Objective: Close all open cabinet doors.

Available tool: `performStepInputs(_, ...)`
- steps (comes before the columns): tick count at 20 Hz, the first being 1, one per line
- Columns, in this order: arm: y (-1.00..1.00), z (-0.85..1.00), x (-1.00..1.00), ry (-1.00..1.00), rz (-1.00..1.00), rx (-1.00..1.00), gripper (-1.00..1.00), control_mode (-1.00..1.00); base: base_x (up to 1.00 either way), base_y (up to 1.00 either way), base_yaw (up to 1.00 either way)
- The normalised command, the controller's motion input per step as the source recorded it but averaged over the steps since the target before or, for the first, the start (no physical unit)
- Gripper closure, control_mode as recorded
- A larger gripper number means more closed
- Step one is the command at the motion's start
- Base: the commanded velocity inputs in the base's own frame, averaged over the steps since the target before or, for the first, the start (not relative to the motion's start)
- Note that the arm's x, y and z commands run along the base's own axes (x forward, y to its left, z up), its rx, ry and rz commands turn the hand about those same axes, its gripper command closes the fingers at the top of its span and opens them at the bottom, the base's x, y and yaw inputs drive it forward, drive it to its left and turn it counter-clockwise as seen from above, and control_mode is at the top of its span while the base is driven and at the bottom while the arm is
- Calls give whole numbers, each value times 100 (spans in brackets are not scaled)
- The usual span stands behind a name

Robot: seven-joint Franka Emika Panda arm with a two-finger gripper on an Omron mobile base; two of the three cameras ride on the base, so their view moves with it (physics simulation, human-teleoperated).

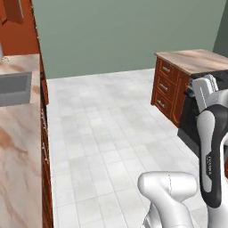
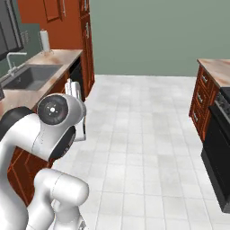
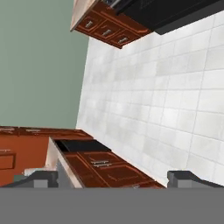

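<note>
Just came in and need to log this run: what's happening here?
The arm is handling nothing. It is folded up over the open tiled floor between two counters. Its gripper, jaws apart and empty, points along the aisle. The cabinet doors are up at the far left above the sink, well away.

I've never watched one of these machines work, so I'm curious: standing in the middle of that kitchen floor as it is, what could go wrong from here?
1. The gripper points across the tiled floor, holding nothing, away from the wall cabinet doors, so it may waste motion before reaching them.
2. The sink counter lies close beside the arm; a wide swing could strike its edge.
3. The dark oven and drawers flank the other side, so a careless turn might bump them.
</note>
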Motion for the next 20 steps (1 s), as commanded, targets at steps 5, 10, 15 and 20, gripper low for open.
performStepInputs(5,0,0,0,0,0,0,-100,100,69,11,-13)
performStepInputs(10,0,0,0,0,0,0,-100,100,75,20,-1)
performStepInputs(15,0,0,0,0,0,0,-100,100,80,11,0)
performStepInputs(20,0,0,0,0,0,0,-100,100,82,6,0)
